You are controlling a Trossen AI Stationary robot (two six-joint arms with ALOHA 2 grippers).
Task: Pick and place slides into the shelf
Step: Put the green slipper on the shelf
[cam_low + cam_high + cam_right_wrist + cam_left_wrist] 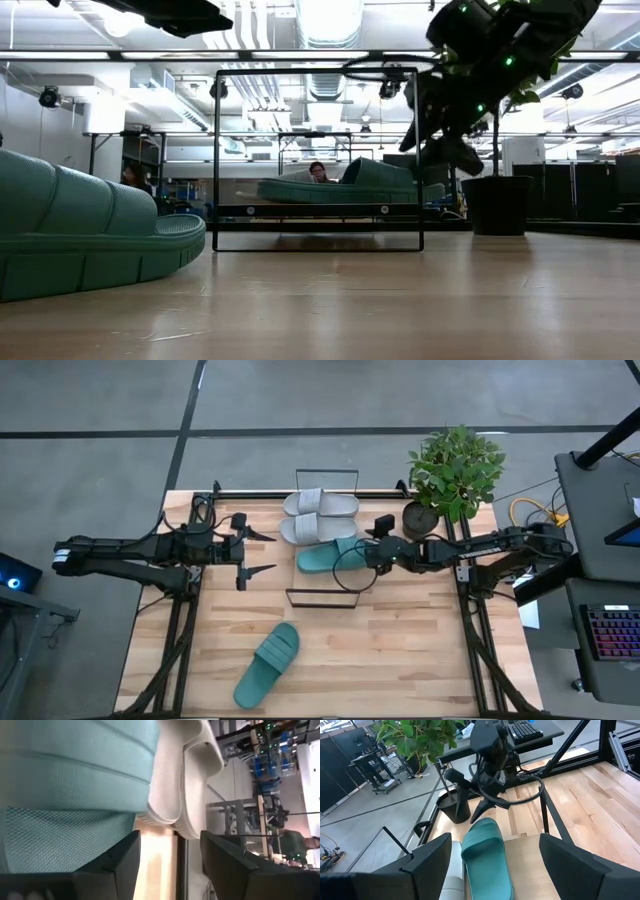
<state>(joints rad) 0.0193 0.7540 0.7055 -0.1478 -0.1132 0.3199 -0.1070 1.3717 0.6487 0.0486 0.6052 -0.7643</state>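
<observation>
Overhead, table-level and two wrist views, all sharing the shelf (pixel 322 540)

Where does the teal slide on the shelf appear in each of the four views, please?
High: teal slide centre, at the right gripper.
Low: mid-frame inside the shelf.
Left wrist: bottom centre.
Right wrist: fills the left.
Shared landmark: grey slides beside it.

Robotics lab: open hall, exposed ceiling ducts (pixel 330 25), metal-framed benches (pixel 120 150), keyboard workstation (pixel 612 632), person (pixel 320 172) seated behind.
</observation>
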